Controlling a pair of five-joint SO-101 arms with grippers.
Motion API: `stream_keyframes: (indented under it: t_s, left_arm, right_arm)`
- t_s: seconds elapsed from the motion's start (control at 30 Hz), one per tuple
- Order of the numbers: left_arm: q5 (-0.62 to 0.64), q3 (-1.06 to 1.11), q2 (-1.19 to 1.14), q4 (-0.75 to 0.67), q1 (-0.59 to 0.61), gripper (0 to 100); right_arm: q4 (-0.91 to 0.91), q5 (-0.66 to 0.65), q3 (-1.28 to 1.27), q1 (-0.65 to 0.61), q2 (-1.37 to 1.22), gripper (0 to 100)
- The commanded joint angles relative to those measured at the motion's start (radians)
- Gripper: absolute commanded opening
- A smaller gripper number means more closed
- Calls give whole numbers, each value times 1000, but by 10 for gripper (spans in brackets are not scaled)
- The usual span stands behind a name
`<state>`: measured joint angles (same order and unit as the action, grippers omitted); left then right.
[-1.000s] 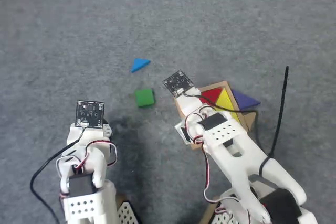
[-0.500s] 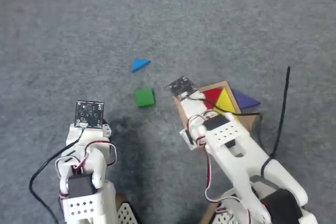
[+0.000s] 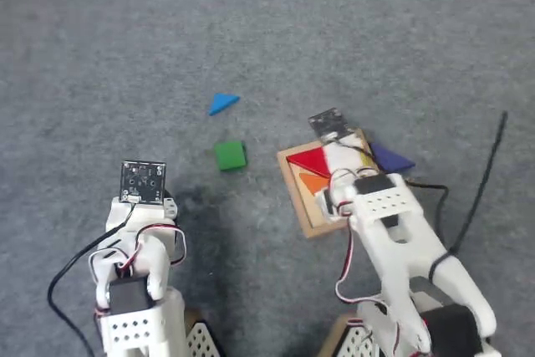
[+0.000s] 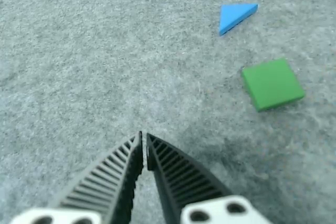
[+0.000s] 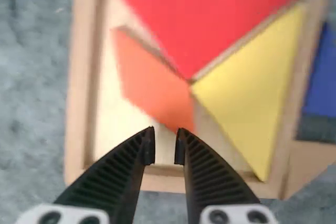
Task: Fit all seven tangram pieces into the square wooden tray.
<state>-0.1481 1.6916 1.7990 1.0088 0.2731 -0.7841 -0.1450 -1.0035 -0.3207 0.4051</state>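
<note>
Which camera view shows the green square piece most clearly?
The left wrist view: the green square lies large and uncovered on the grey carpet. The high view gives it small, left of the wooden tray.

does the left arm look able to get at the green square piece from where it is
Probably yes: the green square piece lies flat on open grey carpet ahead of the left gripper, nothing between them.
</note>
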Motion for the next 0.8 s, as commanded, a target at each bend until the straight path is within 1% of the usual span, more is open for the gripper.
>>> stream_keyframes:
  t_s: [0.0, 0.1, 0.2, 0.37, 0.57, 0.77]
  left_arm:
    - [-3, -8, 14, 3, -8, 15]
    - [-3, -8, 14, 3, -8, 15]
    - [-3, -8, 14, 5, -8, 15]
    - [-3, -8, 14, 5, -8, 15]
    - [-3, -8, 14, 5, -8, 15]
    - [-3, -8, 14, 5, -8, 15]
  right_arm:
    - [-12, 46, 14, -22, 122, 72]
    - [-2, 80, 14, -97, 194, 72]
    - [27, 94, 14, -145, 193, 72]
    - [58, 94, 55, -117, 53, 72]
    - [59, 97, 123, -124, -87, 72]
    - [81, 109, 133, -105, -124, 72]
